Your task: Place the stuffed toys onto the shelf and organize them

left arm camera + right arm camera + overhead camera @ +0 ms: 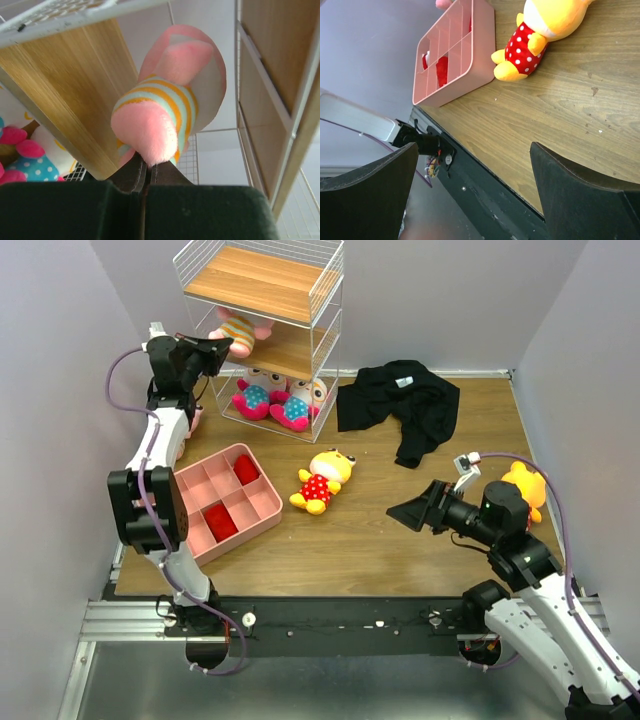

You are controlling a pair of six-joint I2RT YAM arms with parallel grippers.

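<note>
Currently held: pink toy [160, 115], one soft limb pinched in my left gripper [148, 172], its jaws pressed together on the plush.
Where: at the left end of the shelf's [265, 282] middle tier, above the bottom-tier toys [275, 400]; I can't tell whether it rests on the board.
Long axis: roughly level, running straight out from the gripper.
Pointing: head end leads into the tier, rightward in the top view.
Risk, slip: I only have a limb tip, so the body's weight could pull it free.
Risk, snag: the wire mesh sits close and could catch the head.
Risk, release: let go near the edge, it may tip out.
Right gripper [415, 512]: spread wide, empty, over the counter [380, 540] near the yellow toy [322, 480].
</note>
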